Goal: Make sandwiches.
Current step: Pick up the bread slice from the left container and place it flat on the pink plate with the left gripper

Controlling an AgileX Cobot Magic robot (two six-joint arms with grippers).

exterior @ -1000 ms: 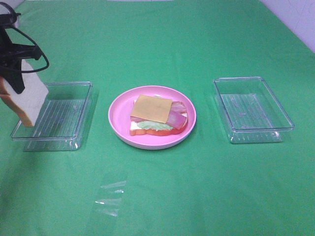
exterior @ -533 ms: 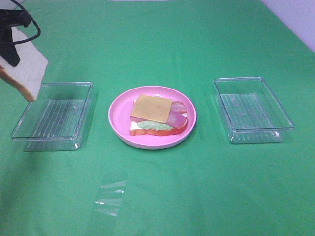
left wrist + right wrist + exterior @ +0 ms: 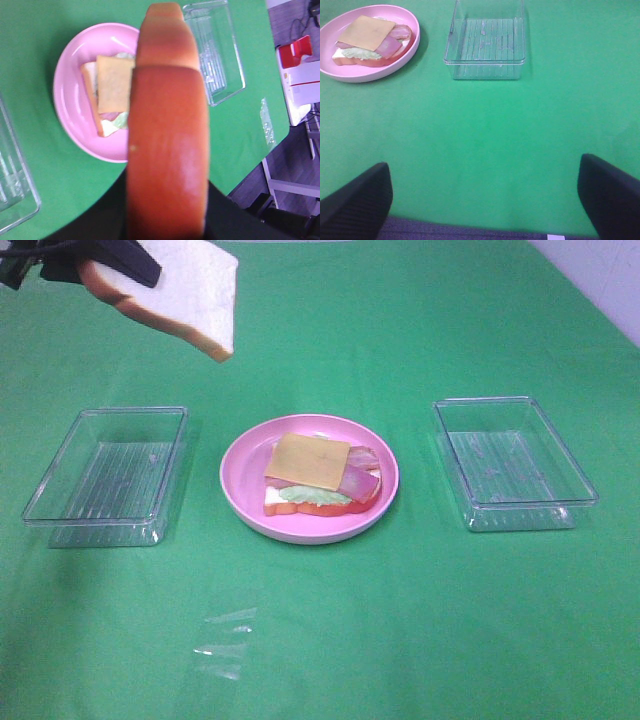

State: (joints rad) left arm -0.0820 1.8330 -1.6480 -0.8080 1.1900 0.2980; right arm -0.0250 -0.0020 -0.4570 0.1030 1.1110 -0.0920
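**Top bread up in the air, sandwich waiting on the plate**

I see the big green table (image 3: 420, 640) first. Two clear trays sit on it, the left tray (image 3: 105, 480) and the right tray (image 3: 512, 462), well apart with the pink plate (image 3: 240, 485) between them. I can see nothing lying in either tray. On the plate is the half-made sandwich (image 3: 320, 478): bread at the bottom, then lettuce, bacon, and the cheese slice (image 3: 308, 460) on top.

My left gripper (image 3: 110, 260) is squeezed onto the top bread slice (image 3: 185, 290), pinching it near one crusty edge. The slice hangs tilted, high above the table, up and to the left of the plate. My right gripper (image 3: 485, 200) has its fingers spread wide and holds nothing. It waits above the table, near the table edge.

I think the toy bread is light and stiff, so it should not flop. It looks smooth, so it might slip or twist. Holding it by the edge seems best, so the flat side can land on the cheese.
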